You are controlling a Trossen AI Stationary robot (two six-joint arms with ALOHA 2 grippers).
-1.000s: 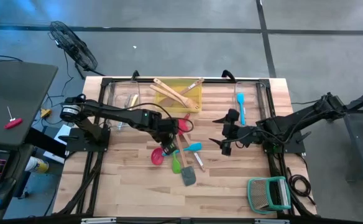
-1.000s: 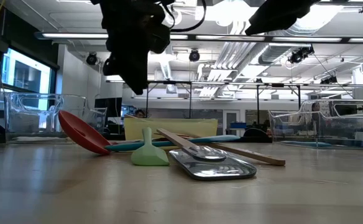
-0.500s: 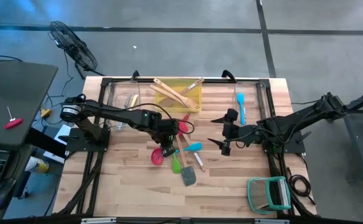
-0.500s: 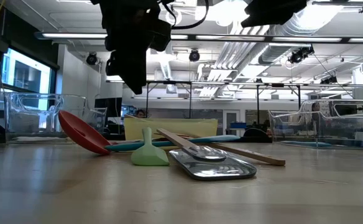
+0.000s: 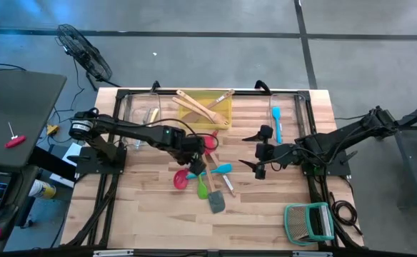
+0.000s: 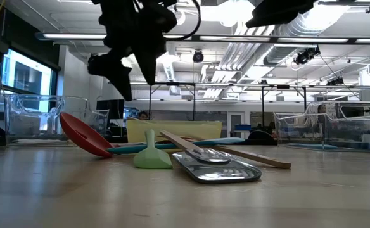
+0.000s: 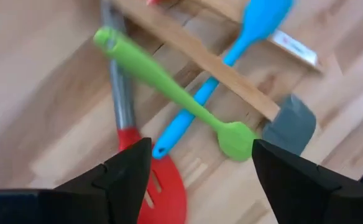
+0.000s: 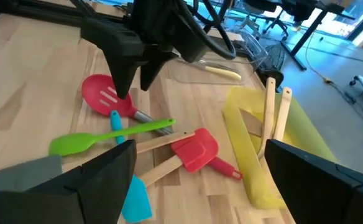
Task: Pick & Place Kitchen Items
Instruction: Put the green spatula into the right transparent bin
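left gripper (image 5: 194,170) hangs over the utensil heap mid-worktop, jaws now spread and empty, where a second ago they were near shut. the green silicone spatula (image 7: 169,87) lies across the red slotted spatula (image 7: 153,186); looks light, slick and flexible at the blade, so i'd grip mid-handle. right gripper (image 5: 257,153) waits beside the heap, jaws apart.

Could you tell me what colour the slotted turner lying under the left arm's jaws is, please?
The slotted turner is red; the right wrist view shows it best.

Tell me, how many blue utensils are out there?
2. One blue spatula lies mid-table; a second blue spatula lies inside the clear bin on the right. Others may be hidden.
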